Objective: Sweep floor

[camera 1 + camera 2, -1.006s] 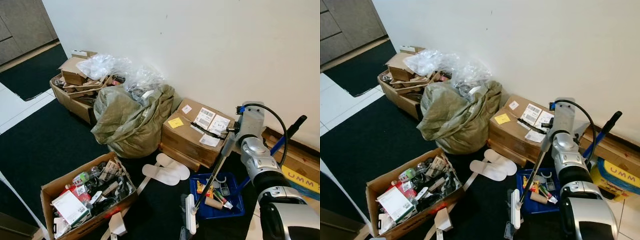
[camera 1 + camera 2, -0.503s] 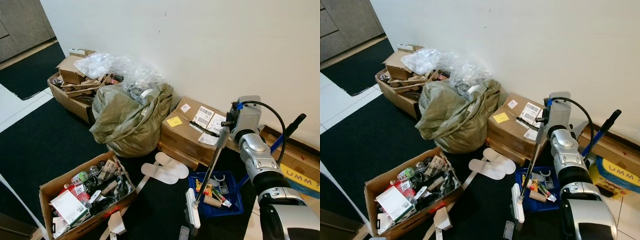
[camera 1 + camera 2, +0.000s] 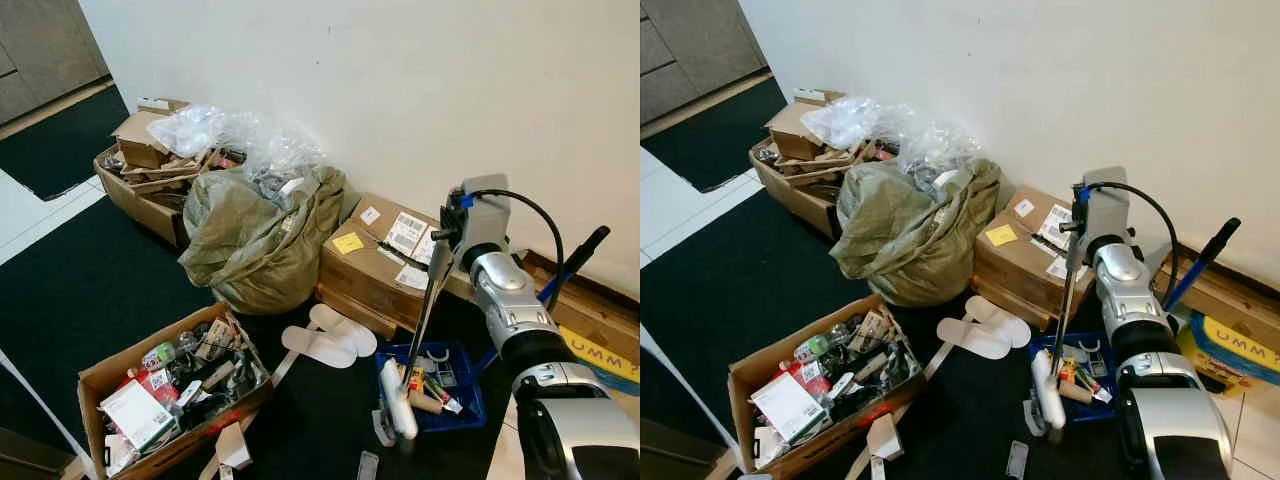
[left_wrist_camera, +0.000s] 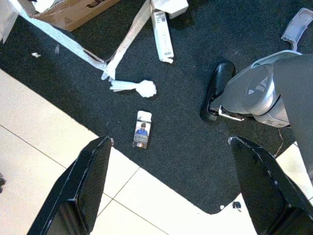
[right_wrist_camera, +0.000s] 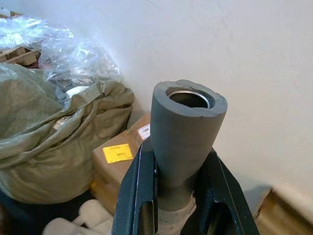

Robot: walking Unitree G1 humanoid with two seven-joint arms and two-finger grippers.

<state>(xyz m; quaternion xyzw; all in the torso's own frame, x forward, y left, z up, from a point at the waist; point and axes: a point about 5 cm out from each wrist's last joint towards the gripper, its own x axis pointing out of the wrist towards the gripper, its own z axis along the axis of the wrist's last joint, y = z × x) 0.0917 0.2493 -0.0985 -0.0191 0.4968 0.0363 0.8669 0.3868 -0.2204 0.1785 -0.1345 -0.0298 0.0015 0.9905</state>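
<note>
- Jaws of our right gripper are clamped on the grey foam handle of the broom, as the right wrist view is showing: one black finger is pressing on each side of the grip, whose hollow top is standing clear above them. Beyond it, a green sack and a taped carton are lying against the white wall.
- From the head views, we are holding the broom's shaft nearly upright with our right arm stretched forward; its white head is lifted off the dark carpet, over the left edge of a blue tray of small items, near a pair of white slippers and an open cardboard box of clutter.
- Looking down the left wrist view, our left gripper is hanging idle with its jaws wide apart, above a crumpled tissue, a small card and paper strips on the carpet.
- We judge we are in mid-sweep; the next stroke is calling for dragging the head across the carpet toward that loose litter without knocking the tray.
</note>
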